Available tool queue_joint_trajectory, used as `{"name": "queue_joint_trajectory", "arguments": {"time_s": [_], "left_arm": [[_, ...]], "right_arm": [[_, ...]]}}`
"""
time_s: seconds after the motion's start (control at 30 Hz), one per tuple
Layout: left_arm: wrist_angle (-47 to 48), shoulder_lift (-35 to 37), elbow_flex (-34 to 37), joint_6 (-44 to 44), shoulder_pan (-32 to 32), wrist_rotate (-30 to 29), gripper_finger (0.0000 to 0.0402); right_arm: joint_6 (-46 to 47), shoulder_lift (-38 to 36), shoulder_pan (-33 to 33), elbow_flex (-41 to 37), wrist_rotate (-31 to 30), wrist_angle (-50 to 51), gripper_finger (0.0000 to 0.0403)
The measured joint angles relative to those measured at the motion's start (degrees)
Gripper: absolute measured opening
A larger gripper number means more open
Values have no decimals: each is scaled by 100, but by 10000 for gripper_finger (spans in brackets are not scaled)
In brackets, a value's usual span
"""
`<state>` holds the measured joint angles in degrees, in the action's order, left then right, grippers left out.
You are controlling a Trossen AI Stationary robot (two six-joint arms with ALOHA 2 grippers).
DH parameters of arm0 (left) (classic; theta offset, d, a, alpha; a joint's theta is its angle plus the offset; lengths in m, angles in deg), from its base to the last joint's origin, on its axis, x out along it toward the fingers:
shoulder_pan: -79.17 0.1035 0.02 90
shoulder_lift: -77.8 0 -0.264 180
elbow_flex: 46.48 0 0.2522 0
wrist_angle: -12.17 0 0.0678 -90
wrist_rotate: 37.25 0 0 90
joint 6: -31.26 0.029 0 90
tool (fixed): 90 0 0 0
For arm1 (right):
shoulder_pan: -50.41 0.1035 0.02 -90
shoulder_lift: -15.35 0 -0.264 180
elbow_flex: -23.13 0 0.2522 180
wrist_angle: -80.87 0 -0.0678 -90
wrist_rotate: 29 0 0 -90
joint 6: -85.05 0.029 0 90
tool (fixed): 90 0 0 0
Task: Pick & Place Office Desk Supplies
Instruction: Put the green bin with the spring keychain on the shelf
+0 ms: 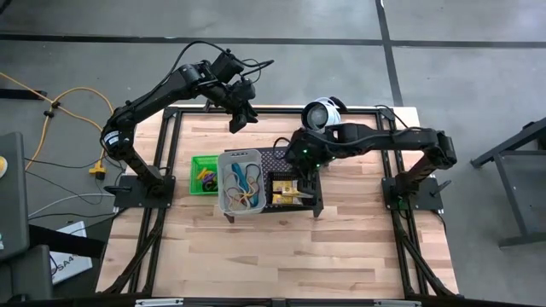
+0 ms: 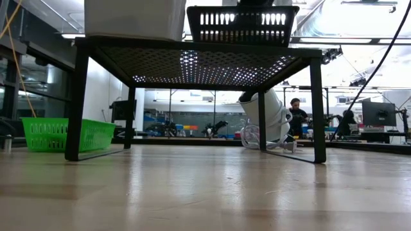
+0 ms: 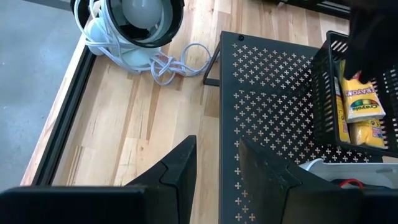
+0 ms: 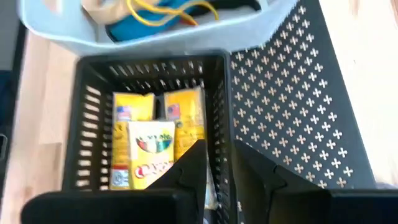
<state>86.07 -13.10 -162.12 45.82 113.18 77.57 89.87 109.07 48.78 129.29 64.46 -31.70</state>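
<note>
While poised over the black bin (image 4: 149, 143), right pincer (image 4: 217, 165) parted, inside its rim.

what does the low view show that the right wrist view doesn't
Only the low view shows the green bin on the table, the white round device and a person in the room behind. Only the right wrist view shows the yellow crayon boxes, the clear bin's contents and the right gripper, open. Both show the black bin on the perforated stand.
</note>
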Motion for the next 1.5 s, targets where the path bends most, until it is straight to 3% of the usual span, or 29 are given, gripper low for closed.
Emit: {"name": "queue_joint_trajectory", "arguments": {"time_s": [0.3, 0.77, 1.23, 1.37, 1.5], "left_arm": [[2, 0, 0, 0, 0, -1, 117], [2, 0, 0, 2, 1, -2, 117], [2, 0, 0, -136, -1, -2, 117], [2, 0, 0, -136, -1, -2, 117], [0, 0, 0, -136, -1, 0, 117]], "right_arm": [[445, -487, -625, 0, 667, -3, 65], [-173, -670, -2577, 2, 697, 566, 65], [-660, -670, -4285, 2, 696, 469, 65], [-653, -668, -4633, 2, 544, 434, 65], [-661, -668, -4771, 2, -107, 431, 65]]}}
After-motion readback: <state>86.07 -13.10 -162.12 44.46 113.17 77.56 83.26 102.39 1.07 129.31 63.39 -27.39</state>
